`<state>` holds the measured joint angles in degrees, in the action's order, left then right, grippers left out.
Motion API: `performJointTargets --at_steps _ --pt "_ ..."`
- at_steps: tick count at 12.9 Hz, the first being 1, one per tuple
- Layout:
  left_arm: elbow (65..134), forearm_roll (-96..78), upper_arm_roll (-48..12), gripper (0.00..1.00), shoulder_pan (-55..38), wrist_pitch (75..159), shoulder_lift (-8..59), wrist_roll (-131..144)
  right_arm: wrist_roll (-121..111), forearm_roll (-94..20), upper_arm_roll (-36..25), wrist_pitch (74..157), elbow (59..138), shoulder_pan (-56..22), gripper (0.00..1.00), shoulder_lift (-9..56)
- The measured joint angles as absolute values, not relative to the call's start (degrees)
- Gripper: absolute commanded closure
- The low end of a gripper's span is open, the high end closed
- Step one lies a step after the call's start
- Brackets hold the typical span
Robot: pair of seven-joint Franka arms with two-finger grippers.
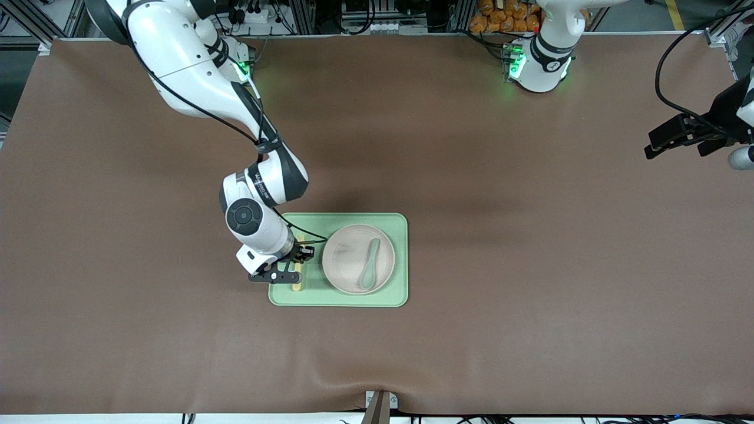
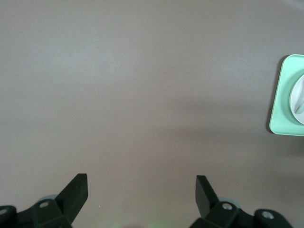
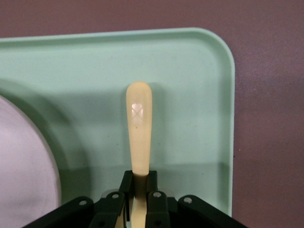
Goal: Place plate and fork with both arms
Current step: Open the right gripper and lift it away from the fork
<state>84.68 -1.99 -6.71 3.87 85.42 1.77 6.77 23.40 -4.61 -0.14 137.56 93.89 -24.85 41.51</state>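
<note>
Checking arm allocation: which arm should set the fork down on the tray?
Right. Its pincer is shut on the fork over the tray, beside the plate. The left pincer waits open near the table's edge.

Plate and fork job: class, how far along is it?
Done: the plate lies on the green tray, a spoon in it. In hand: the right hand grips the fork over the tray beside the plate. Left: releasing it. The left hand waits open.
</note>
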Motion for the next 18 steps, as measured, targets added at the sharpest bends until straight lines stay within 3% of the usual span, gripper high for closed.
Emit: performJointTargets --at_steps 1,2,4,5,7,13,18 --pt "84.7 -2.0 -6.7 0.00 3.9 85.4 1.8 6.8 23.4 -4.6 -0.1 137.6 94.0 -25.0 0.85 41.5" --pt "84.7 -2.0 -6.7 0.00 3.9 85.4 1.8 6.8 23.4 -4.6 -0.1 137.6 94.1 -25.3 0.57 41.4" --pt "84.7 -2.0 -6.7 0.00 3.9 85.4 1.8 6.8 23.5 -4.6 -0.1 137.6 94.2 -25.7 0.32 41.2" --pt "84.7 -2.0 -6.7 0.00 3.9 85.4 1.8 6.8 23.5 -4.6 -0.1 137.6 94.2 -25.7 0.25 41.2" --pt "84.7 -2.0 -6.7 0.00 3.9 85.4 1.8 6.8 23.5 -4.6 -0.1 137.6 94.2 -25.7 0.23 41.1" --pt "84.7 -2.0 -6.7 0.00 3.9 85.4 1.8 6.8 23.5 -4.6 -0.7 135.5 93.2 -24.9 0.00 38.1" --pt "84.7 -2.0 -6.7 0.00 3.9 85.4 1.8 6.8 20.2 -4.6 -1.2 126.2 92.5 -19.9 0.00 32.2"
